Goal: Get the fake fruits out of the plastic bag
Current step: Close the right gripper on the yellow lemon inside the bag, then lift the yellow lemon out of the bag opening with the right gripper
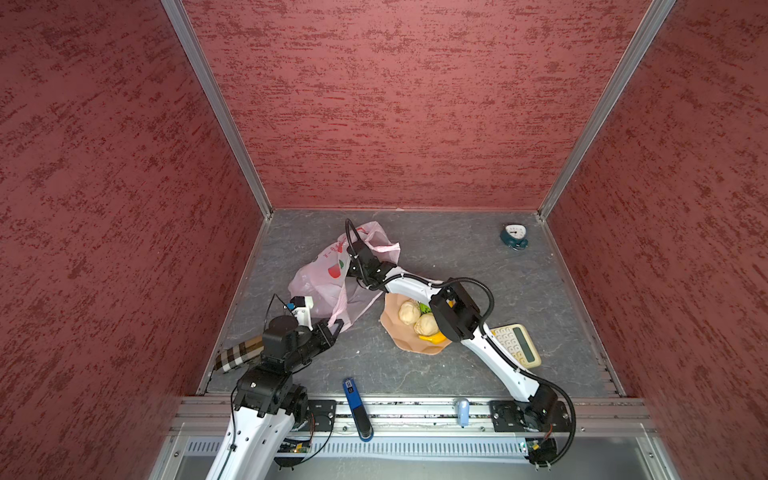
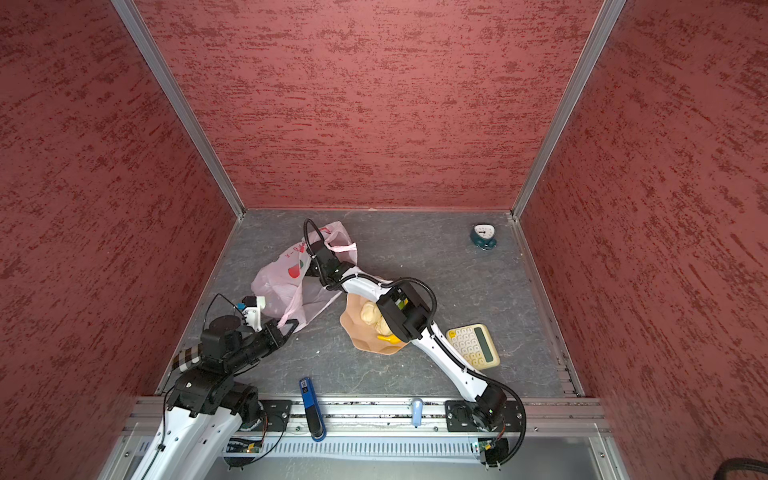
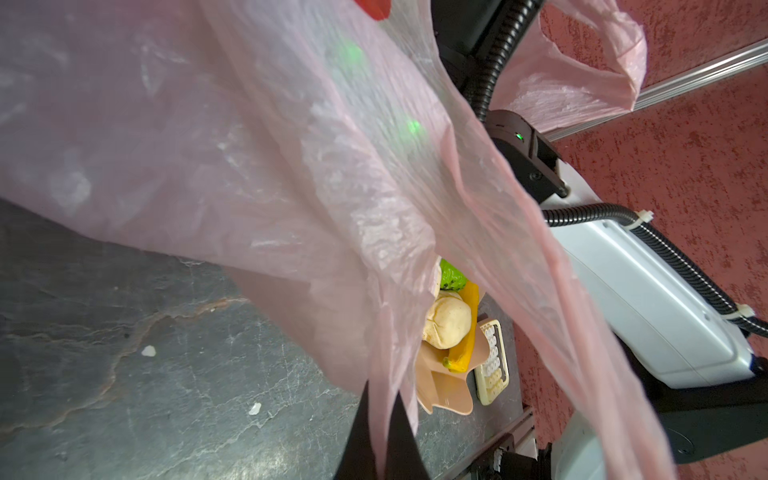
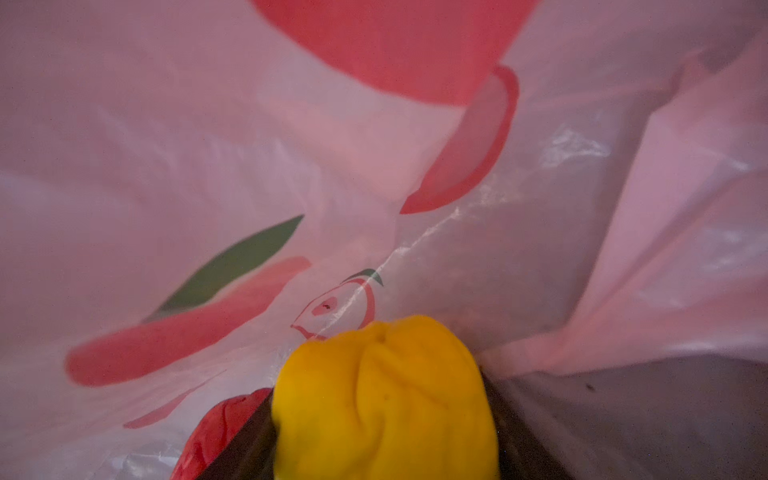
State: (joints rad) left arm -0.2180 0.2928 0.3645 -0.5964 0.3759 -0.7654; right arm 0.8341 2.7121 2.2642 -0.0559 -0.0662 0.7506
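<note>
The pale-pink plastic bag [image 1: 320,282] lies crumpled at the back left of the table. My left gripper [image 1: 334,328] is shut on one loop handle and holds it up, as the left wrist view shows [image 3: 382,436]. My right arm reaches into the bag's mouth, so its gripper is hidden in both top views. Inside the bag, my right gripper [image 4: 384,432] is shut on the small yellow fruit [image 4: 382,386], with a red fruit [image 4: 216,432] beside one finger. Two beige balls [image 1: 409,311], a green fruit [image 1: 424,308] and the banana [image 1: 434,338] lie in the peach bowl [image 1: 399,336].
A cream calculator [image 1: 517,345] lies right of the bowl, partly under my right arm. A small teal scale [image 1: 514,237] stands at the back right. A blue stapler-like tool [image 1: 356,409] rests on the front rail. A checked roll [image 1: 239,353] lies under my left arm.
</note>
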